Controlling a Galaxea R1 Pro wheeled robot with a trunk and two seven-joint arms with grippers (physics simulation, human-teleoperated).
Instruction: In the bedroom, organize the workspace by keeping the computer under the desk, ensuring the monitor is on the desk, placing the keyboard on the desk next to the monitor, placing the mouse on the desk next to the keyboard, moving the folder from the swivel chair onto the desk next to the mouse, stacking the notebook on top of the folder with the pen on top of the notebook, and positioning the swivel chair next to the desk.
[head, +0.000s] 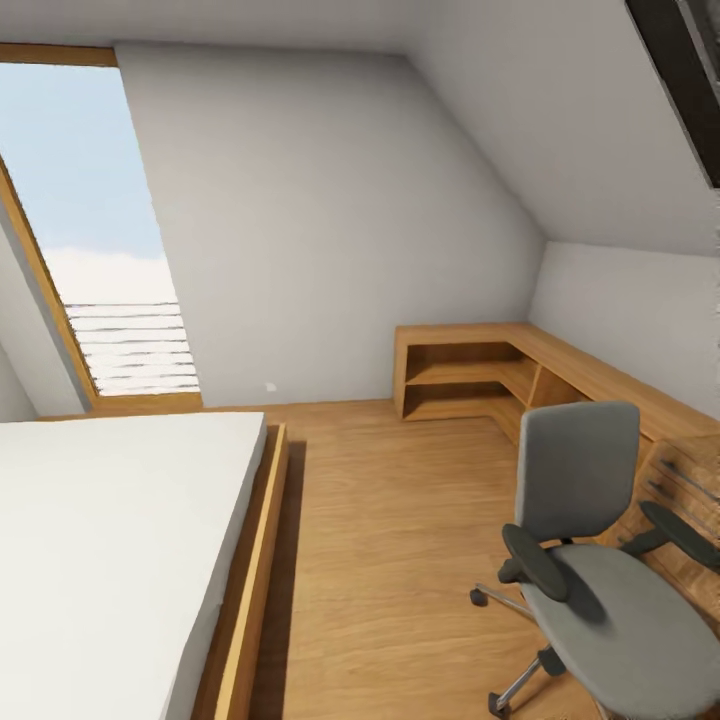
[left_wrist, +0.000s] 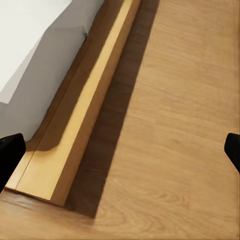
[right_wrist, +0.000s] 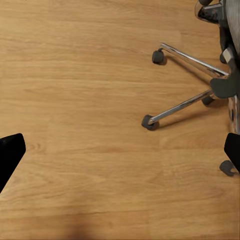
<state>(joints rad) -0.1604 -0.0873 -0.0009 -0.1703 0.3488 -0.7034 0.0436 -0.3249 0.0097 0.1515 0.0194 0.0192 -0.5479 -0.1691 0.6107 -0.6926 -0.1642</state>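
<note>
Attic bedroom, wood floor (head: 390, 540), sloped white walls. You're facing the swivel chair (head: 590, 560), which sits nearest to you on the floor w/ its grey seat bare and black armrests out to the sides. Its chrome legs and black castors (right_wrist: 148, 121) show under your right gripper (right_wrist: 120, 150), fingertips (right_wrist: 10, 150) spread wide, nothing between them, hovering over the boards just beside the chair base. Your left gripper (left_wrist: 120, 150) is also wide open and empty, over the floor next to the wood bed frame (left_wrist: 80, 120). Bed w/ white mattress (head: 100, 540) lies well apart from the chair, across the open floor. Behind the chair, a light-wood corner shelf unit (head: 480, 375) runs along the walls. Farthest from the chair: slanted window (head: 100, 250) w/ sky.
</note>
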